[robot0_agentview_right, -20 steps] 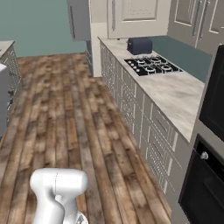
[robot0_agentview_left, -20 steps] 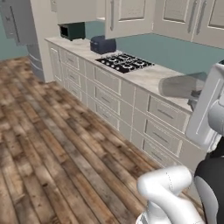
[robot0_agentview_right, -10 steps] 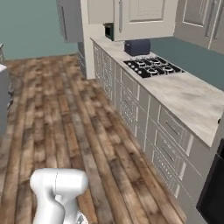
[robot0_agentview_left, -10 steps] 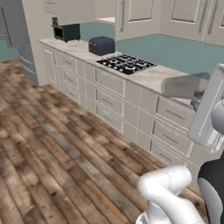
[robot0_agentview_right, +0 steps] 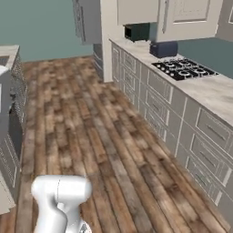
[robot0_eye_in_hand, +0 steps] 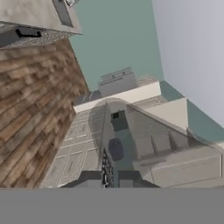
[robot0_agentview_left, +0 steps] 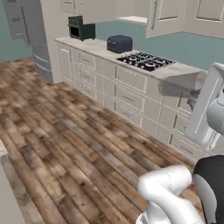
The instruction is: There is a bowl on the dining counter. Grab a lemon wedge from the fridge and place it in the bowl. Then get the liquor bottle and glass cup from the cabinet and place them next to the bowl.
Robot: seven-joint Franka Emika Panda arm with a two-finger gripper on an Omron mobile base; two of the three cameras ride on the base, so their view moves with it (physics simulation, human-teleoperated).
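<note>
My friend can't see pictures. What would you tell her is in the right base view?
A brown wooden plank floor runs beside a long row of cream drawer units topped by a pale stone counter. On it sit a black gas hob and a dark blue toaster.

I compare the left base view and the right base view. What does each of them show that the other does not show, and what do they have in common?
Left base view: the arm's tall white link stands at the right edge, in front of the near end of the cream drawer run.

Right base view: a beige-topped counter unit runs along the left edge, across the floor from the drawers.

Both: the grey fridge, the dark green appliance, the blue-grey toaster, the black cooktop and the wooden floor.
</note>
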